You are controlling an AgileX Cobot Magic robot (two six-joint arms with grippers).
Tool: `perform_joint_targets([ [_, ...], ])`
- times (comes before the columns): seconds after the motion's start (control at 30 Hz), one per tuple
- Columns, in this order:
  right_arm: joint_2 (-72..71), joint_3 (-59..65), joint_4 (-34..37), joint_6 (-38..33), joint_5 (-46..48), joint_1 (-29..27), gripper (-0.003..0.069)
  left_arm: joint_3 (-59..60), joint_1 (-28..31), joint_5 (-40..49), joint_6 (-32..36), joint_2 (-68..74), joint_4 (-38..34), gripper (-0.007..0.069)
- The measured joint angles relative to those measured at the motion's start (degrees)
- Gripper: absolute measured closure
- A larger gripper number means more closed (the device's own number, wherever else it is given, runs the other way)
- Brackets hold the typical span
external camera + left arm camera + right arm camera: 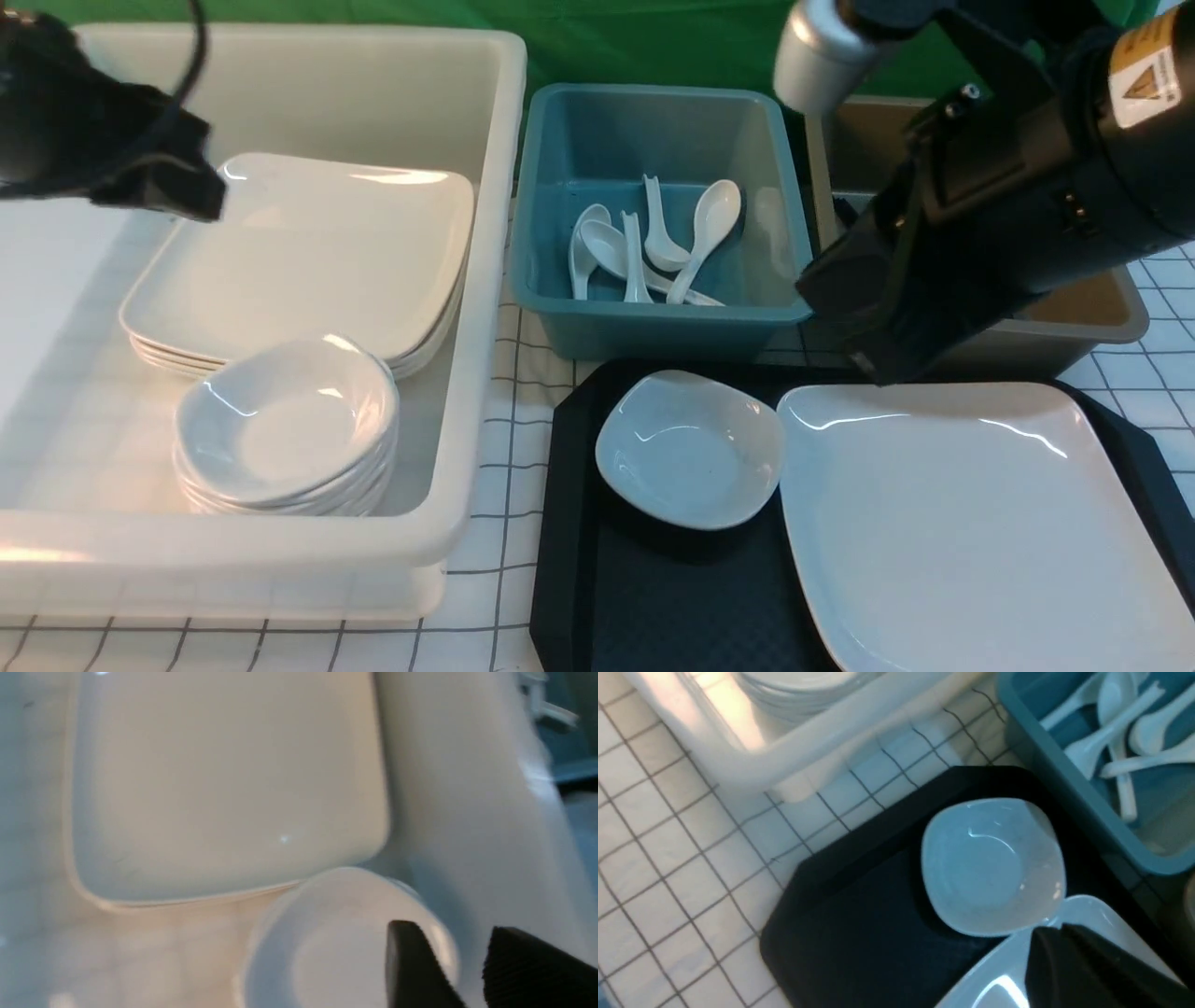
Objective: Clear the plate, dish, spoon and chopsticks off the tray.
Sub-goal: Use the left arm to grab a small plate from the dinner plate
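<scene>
Black plastic, the tray [653,597] sits on the checked table [495,560] at 5 o'clock in the front view. The plate [971,523] fills its 3 o'clock side. The dish [691,453] rests near the tray's 11 o'clock corner, just beside the plate; whether the rims touch I cannot tell.

The right hand [864,350] hovers over the plate's 12 o'clock edge. Its fingers are pressed together, and nothing shows between them.

At the tray's 12 o'clock stands a blue tub [560,308] with several white spoons [714,210] lying crossed inside. Which of them belongs to the task cannot be told. A brown tub [1102,308] sits at 1 o'clock, mostly behind the right arm.

At 9 o'clock is a white tub [495,187] holding 2 stacks: square plates [308,252] and, nearer the robot, small dishes [280,429]. The left hand [187,191] hangs above the plate stack's 10 o'clock corner. Its fingers [411,966] stand narrowly apart and hold nothing.
</scene>
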Motion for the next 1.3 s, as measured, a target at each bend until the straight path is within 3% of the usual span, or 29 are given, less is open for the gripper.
perform_joint_targets([
  [0.03,-0.4,0.0,-1.4,0.5,0.6,0.0,0.0650,0.0,-3.3,0.6,0.0,0.2,0.2,0.0536],
  [0.1,-1.1,0.0,-3.5,1.4,1.7,0.0,0.0650,0.0,-6.8,1.1,0.1,0.5,0.3,0.0575],
  [0.17,-2.7,0.0,-8.5,3.6,4.9,-0.1,0.0650,0.0,-16.9,1.3,0.2,2.0,0.2,0.0621],
  [0.27,-3.9,0.1,-11.4,5.0,8.1,-1.6,0.0652,0.0,-25.8,-0.8,0.2,4.2,0.2,0.0631],
  [0.47,-8.5,5.6,-12.3,7.6,9.1,-12.5,0.0654,0.0,-40.0,-9.3,0.2,12.6,3.4,0.0601],
  [0.6,-11.2,12.1,-11.8,7.8,9.2,-18.1,0.0654,0.0,-44.0,-13.4,0.3,18.8,8.9,0.0500],
  [0.7,-13.2,16.6,-10.2,7.7,8.8,-20.7,0.0654,0.0,-45.4,-18.0,0.4,23.5,13.2,0.0382],
  [0.8,-15.0,20.0,-8.2,7.7,6.9,-21.3,0.0654,0.0,-45.8,-23.2,0.3,28.6,17.5,0.0221],
  [0.83,-15.1,20.1,-8.1,7.7,6.8,-21.3,0.0654,0.0,-45.8,-23.4,0.3,28.6,17.5,0.0211],
  [0.97,-16.0,21.2,-6.2,7.6,5.5,-21.4,0.0654,0.0,-45.8,-27.3,-1.2,33.6,22.6,0.0050],
  [1.1,-16.0,21.3,-4.8,7.4,4.9,-21.4,0.0654,0.0,-45.7,-29.9,-5.5,35.6,28.1,0.0034],
  [1.2,-16.0,21.3,-2.8,5.9,4.7,-21.4,0.0654,0.0,-45.6,-30.5,-7.2,36.0,29.8,0.0065],
  [1.3,-16.0,21.3,1.8,2.9,4.2,-21.4,0.0654,0.0,-45.6,-30.8,-8.0,36.3,30.6,0.0160],
])
